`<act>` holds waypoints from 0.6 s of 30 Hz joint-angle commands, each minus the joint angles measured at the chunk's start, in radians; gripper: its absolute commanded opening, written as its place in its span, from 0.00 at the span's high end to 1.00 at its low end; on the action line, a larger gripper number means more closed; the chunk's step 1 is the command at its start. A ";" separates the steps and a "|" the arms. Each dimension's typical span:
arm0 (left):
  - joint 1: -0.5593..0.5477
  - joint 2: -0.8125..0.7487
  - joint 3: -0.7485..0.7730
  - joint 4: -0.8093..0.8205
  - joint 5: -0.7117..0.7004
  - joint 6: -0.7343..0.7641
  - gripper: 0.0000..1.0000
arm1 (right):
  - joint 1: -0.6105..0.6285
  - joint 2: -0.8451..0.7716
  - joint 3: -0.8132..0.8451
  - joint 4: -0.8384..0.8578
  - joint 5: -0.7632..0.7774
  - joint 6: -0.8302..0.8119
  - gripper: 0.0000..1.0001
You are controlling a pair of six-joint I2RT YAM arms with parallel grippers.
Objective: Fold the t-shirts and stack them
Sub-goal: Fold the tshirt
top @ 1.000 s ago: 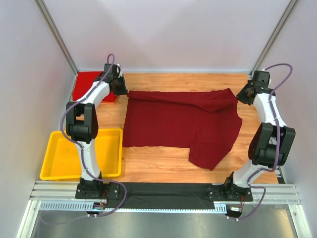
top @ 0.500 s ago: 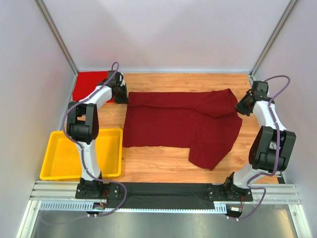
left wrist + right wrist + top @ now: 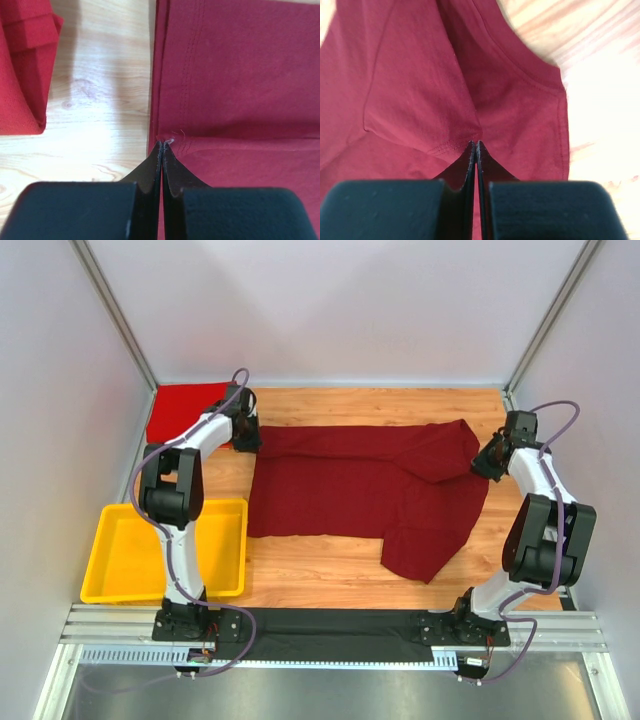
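- Nearest us, a black strip [image 3: 330, 625] runs between the two arm bases along the near edge of the table [image 3: 300, 575]. We cannot tell what it is made of.
- The yellow tray [image 3: 120, 555] sits at the near left. The left arm crosses over its right side and hides part of the far and near rims.
- Bare wood lies open between the strip and the shirt's near hem, and again in a narrow band along the far edge.
- The dark maroon t-shirt [image 3: 360, 490] lies spread across mid-table. Its near right part hangs closer to us as a flap, and we cannot make out whether that is a sleeve or folded body.
- The left gripper [image 3: 161, 145] is at the shirt's far left corner, fingers pressed together on the hem. The pinched cloth is a sliver, barely visible.
- The right gripper [image 3: 475, 145] is at the far right corner, clamped on a puckered fold. Its fingers hide whatever lies beneath.
- The brighter red t-shirt [image 3: 180, 415] lies folded in the far left corner, separated from the maroon one by bare wood. The left arm covers its right edge.
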State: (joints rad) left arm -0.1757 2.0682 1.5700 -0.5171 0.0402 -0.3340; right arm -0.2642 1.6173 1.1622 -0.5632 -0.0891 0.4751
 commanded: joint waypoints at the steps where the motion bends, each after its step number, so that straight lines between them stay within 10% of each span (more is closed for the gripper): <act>1: -0.004 0.012 0.056 -0.041 -0.039 0.003 0.95 | -0.004 -0.037 -0.030 0.022 -0.032 0.011 1.00; 7: -0.010 -0.074 0.047 -0.067 -0.081 -0.063 0.58 | -0.004 -0.004 -0.021 -0.006 -0.044 0.013 0.97; 18: -0.085 -0.072 -0.002 0.066 0.064 -0.066 0.62 | -0.004 -0.028 -0.033 -0.001 -0.081 0.030 0.98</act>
State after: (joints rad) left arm -0.2302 2.0045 1.5799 -0.5018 0.0536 -0.3954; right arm -0.2646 1.6161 1.1213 -0.5716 -0.1444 0.4900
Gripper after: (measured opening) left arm 0.388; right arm 0.021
